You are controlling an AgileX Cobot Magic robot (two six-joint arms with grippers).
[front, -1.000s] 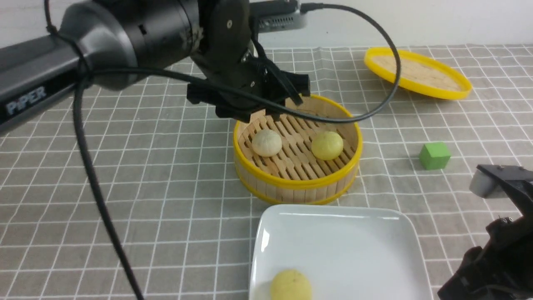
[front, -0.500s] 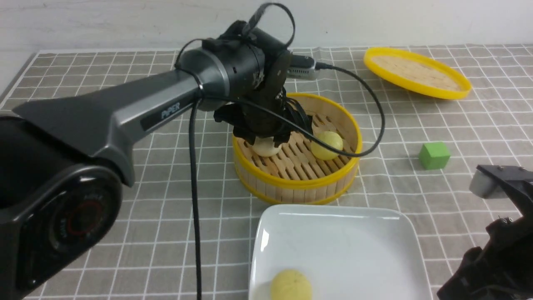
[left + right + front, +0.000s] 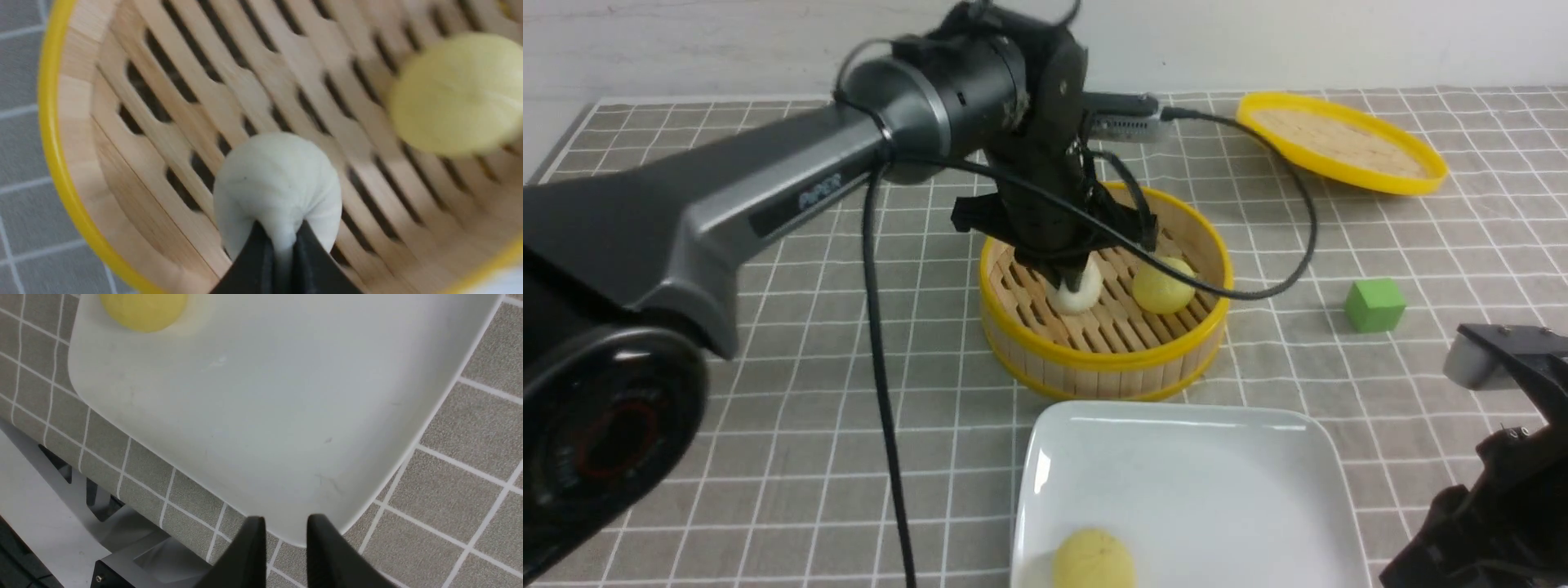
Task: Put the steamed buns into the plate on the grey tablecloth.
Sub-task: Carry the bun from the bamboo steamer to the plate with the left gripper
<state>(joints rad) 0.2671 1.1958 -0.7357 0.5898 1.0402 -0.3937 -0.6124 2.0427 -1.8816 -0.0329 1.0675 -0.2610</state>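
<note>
– Where's the white bun (image 3: 1080, 296) rn?
– Low inside the steamer basket (image 3: 1094, 357). The left pincer (image 3: 1075, 276) points down at it at a slant & is squeezed shut on its top. In the left wrist view the dough bulges round the two black tips. Can't tell if it's off the slats yet.
– And the plate (image 3: 1201, 465)?
– On the grey tablecloth (image 3: 800, 367), just beside the basket, on the side nearer the robot. So from the pincer the plate lies back toward the robot & a bit to the right.
– Anything in the way?
– The basket's yellow rim, I think. It stands betw. bun & plate, so the bun prob. has to go up first, then back over the rim, then down.
– What about the other buns?
– One yellow bun (image 3: 1093, 560) sits in the plate at its near edge. The second yellow bun (image 3: 1165, 286) is in the basket, just beside the white one, on its right. Don't bump it!
– Which arm does it?
– Left has the bun, so left, I guess. The right pincer (image 3: 286, 528) hangs by the plate's corner w/ a thin gap betw. its tips & nothing in it.
</note>
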